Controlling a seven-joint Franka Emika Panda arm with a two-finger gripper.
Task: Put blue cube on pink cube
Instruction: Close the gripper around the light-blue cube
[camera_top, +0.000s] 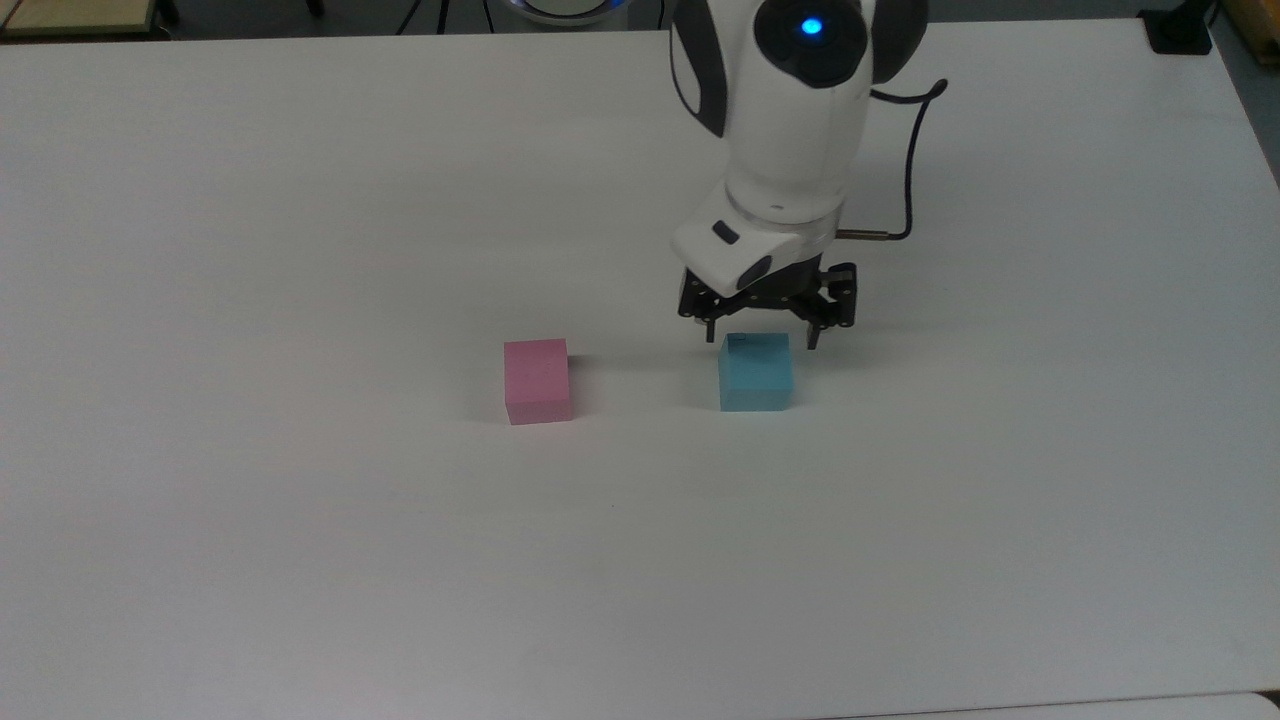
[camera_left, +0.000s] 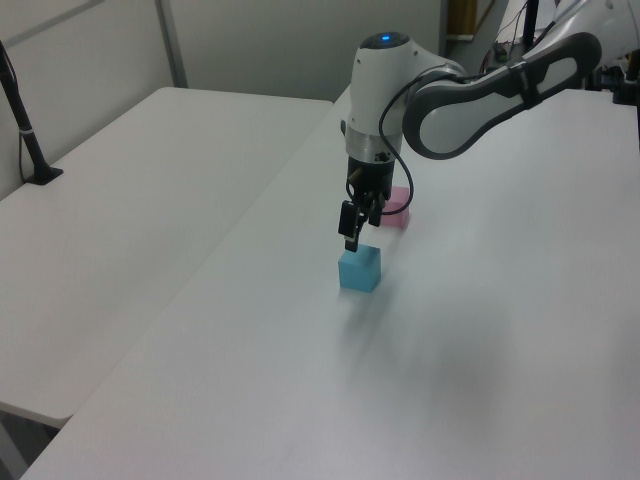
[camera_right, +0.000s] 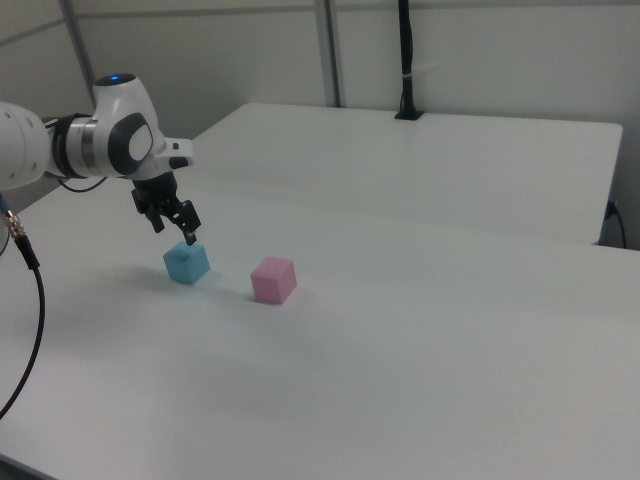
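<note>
The light-blue cube (camera_top: 755, 372) rests on the white table (camera_top: 300, 520), with the pink cube (camera_top: 538, 380) about two cube widths off on the top view's left. My gripper (camera_top: 761, 338) is open and points down, its black fingers spread wider than the blue cube, tips just above the cube's top at its far edge. In the left view the gripper (camera_left: 352, 238) hangs right over the blue cube (camera_left: 360, 270) and partly covers the pink cube (camera_left: 399, 204) behind it. In the right view the gripper (camera_right: 175, 232) hovers at the blue cube (camera_right: 187, 263), with the pink cube (camera_right: 273, 279) beside it.
A black cable (camera_top: 905, 150) loops from the wrist on the top view's right. A second white table (camera_left: 130, 190) adjoins on the left view's left, with a black clamped post (camera_left: 28, 140) on it. Wide bare tabletop surrounds both cubes.
</note>
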